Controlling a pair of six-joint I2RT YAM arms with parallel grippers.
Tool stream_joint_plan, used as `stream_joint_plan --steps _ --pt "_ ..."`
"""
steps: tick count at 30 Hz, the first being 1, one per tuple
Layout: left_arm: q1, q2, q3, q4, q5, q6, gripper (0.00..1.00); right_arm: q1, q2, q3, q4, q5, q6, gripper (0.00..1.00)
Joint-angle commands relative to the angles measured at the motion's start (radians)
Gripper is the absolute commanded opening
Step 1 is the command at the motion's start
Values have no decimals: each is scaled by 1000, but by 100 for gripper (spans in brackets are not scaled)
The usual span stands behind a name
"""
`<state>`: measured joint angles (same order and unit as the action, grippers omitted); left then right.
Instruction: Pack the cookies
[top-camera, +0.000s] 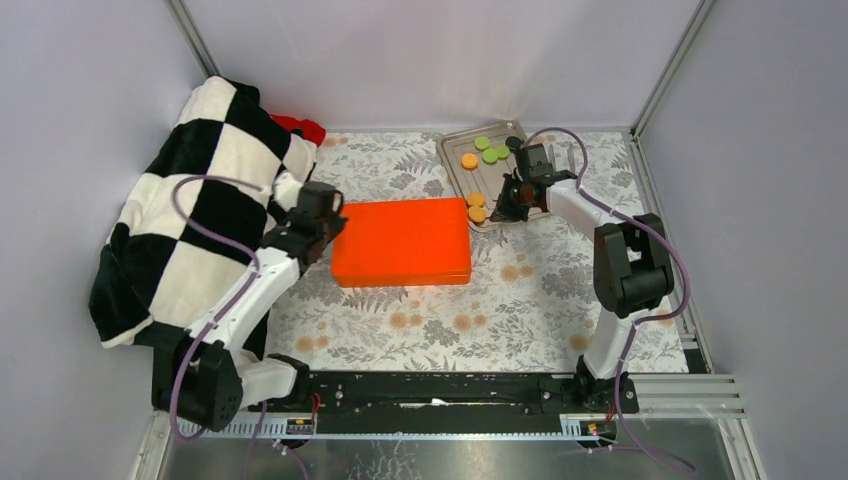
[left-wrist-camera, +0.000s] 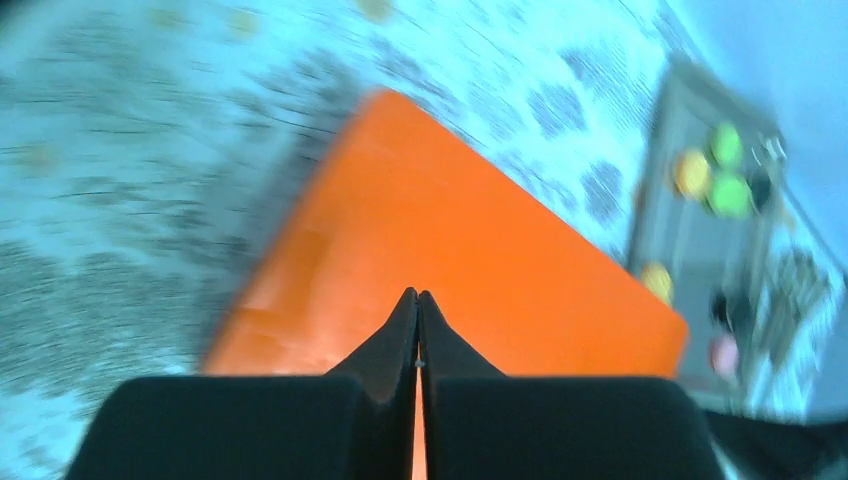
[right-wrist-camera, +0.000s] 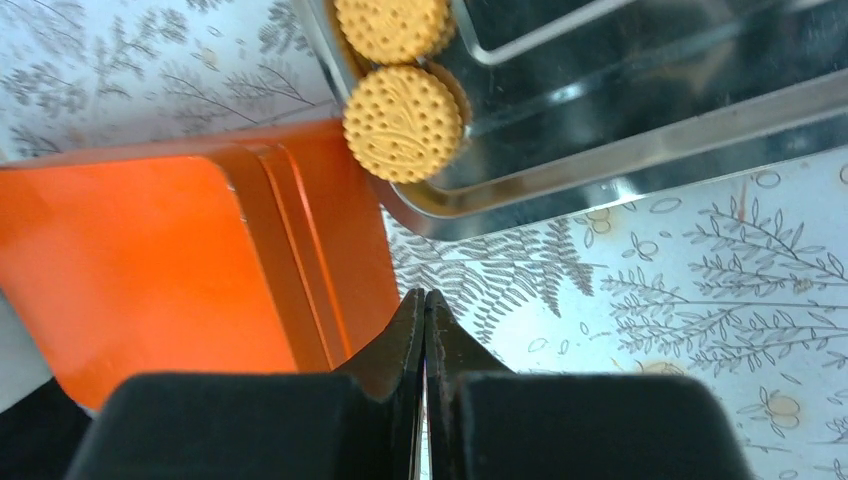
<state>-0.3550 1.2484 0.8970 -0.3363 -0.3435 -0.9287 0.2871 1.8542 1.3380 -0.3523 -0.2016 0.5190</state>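
Note:
The cookies lie in a metal tray (top-camera: 452, 165) at the back right: green ones (top-camera: 490, 155), an orange one (top-camera: 469, 160), a black one (top-camera: 514, 143) and two orange ones (top-camera: 476, 206) at its near corner. The right wrist view shows these two orange cookies (right-wrist-camera: 403, 123) in the tray (right-wrist-camera: 620, 140). An orange closed box (top-camera: 400, 240) lies in the middle. My right gripper (top-camera: 499, 212) is shut and empty, over the cloth between the box (right-wrist-camera: 150, 270) and the tray's corner. My left gripper (top-camera: 336, 224) is shut and empty at the box's left edge (left-wrist-camera: 450, 250). The blurred left wrist view also shows a pink cookie (left-wrist-camera: 725, 353).
A black-and-white checked blanket (top-camera: 190, 210) is heaped at the left, with something red (top-camera: 300, 127) behind it. The table wears a floral cloth (top-camera: 520, 290). Grey walls close in the left, back and right sides.

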Motion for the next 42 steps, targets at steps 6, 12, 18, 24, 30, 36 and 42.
stream_joint_plan --steps 6,12,18,24,30,36,42 --pt "151 4 -193 -325 -210 -242 0 14 51 -4 -63 56 -60 0" --pt "149 136 -197 -114 -189 -167 0 72 116 37 -109 75 -68 0" --pt "105 230 -161 86 -157 -112 0 213 177 105 -104 -2 -63 0" --pt "33 243 -137 62 -127 -116 0 246 153 127 -91 -65 -58 0" --pt "15 215 -182 70 -83 -121 0 246 63 151 -216 303 -34 0" --pt "15 192 -214 62 -84 -118 0 248 -66 185 -276 505 -38 0" --pt "15 194 -216 61 -85 -115 0 286 -114 213 -317 547 -83 0"
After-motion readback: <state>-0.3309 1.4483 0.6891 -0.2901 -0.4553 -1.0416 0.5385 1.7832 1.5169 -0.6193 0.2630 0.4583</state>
